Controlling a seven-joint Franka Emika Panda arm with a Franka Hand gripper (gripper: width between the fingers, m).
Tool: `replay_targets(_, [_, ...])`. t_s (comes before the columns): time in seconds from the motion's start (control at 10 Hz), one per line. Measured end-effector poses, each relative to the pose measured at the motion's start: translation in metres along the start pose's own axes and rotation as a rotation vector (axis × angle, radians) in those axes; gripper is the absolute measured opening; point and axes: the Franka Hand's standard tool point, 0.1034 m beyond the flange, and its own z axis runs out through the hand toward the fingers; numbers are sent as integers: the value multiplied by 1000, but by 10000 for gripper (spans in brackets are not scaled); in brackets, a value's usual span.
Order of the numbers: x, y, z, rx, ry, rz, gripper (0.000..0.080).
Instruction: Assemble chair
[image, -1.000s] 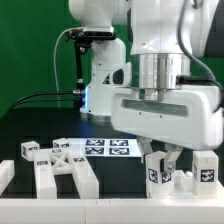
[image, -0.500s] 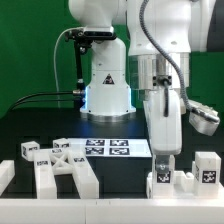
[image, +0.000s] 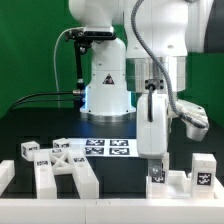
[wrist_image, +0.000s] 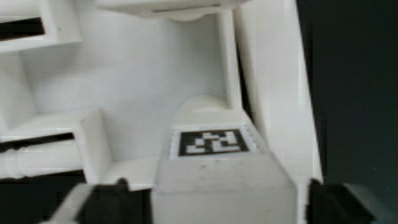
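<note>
My gripper (image: 157, 166) points straight down at the front right of the table, letting go of a chunky white chair piece (image: 172, 186) that rests in a white holder. In the wrist view my gripper (wrist_image: 217, 206) has its dark fingers (wrist_image: 103, 203) on both sides of this piece (wrist_image: 217, 175), and a marker tag (wrist_image: 215, 140) shows on its side just ahead of them. A second tagged white piece (image: 203, 170) stands just to the exterior view's right. A large white frame piece (image: 62, 170) lies at the front left, with a small tagged block (image: 28, 150) beside it.
The marker board (image: 108, 148) lies flat in the middle of the table, behind the parts. The robot base (image: 105, 80) stands at the back with a cable running to the left. A green backdrop closes off the rear.
The wrist has turned about an eighth of a turn, so the gripper now shows edge-on instead of broadside. It has stayed at the same height, and the piece sits in the same place.
</note>
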Motion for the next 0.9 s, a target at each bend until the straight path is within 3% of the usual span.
replay_targets(0.1, [0, 0, 0, 1, 0, -1, 612])
replay_targets(0.3, [2, -4, -20, 39, -32, -39, 638])
replay_targets(0.4, [2, -1, -29, 43, -43, -48, 646])
replay_targets(0.9, [2, 0, -25, 36, -38, -61, 648])
